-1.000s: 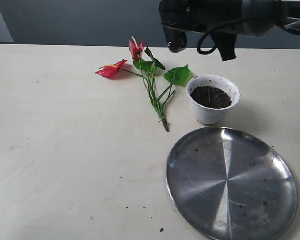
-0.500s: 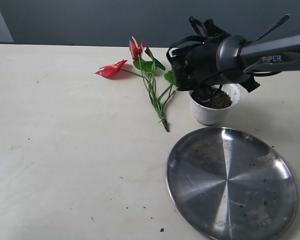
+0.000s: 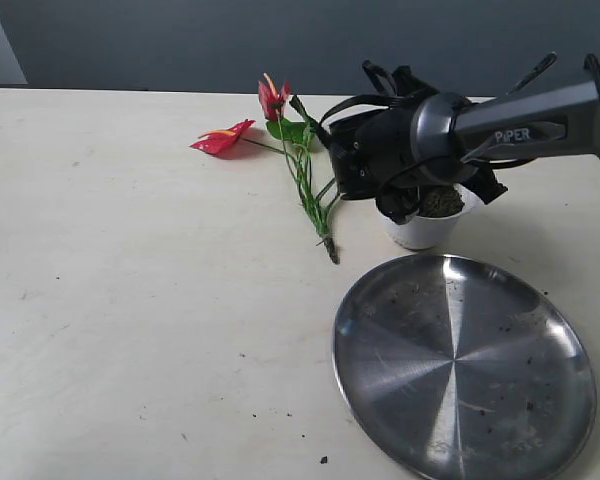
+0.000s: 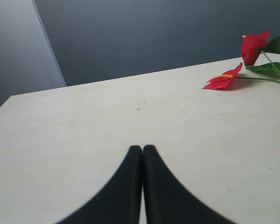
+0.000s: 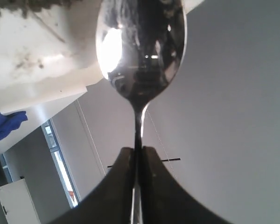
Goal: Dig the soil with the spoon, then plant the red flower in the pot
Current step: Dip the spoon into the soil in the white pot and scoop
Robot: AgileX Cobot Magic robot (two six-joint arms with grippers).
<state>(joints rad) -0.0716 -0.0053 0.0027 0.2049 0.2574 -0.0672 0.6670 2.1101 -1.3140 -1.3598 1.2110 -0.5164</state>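
The white pot [image 3: 420, 232] stands at mid-table with dark soil [image 3: 444, 203] showing at its rim. My right gripper [image 3: 400, 205] hangs low over the pot's left side and hides most of the soil. It is shut on the spoon [image 5: 140, 46] by the thin handle, seen between the right gripper [image 5: 137, 151] fingers. The shiny bowl lies against the pot's white wall [image 5: 37, 60], with soil [image 5: 28, 4] at the frame's edge. The red flower [image 3: 298, 150] lies flat on the table left of the pot. My left gripper [image 4: 142, 149] is shut and holds nothing; red blooms [image 4: 224, 81] lie far ahead of it.
A large round steel plate [image 3: 460, 360] with soil specks lies in front of the pot, near the table's front edge. The flower's stem end [image 3: 330, 250] points toward the plate. The right arm [image 3: 520, 120] stretches in from the right above the table.
The right arm came down from above the table onto the pot, then sank lower and slightly left, covering most of the soil. Flower, pot and plate have not moved.
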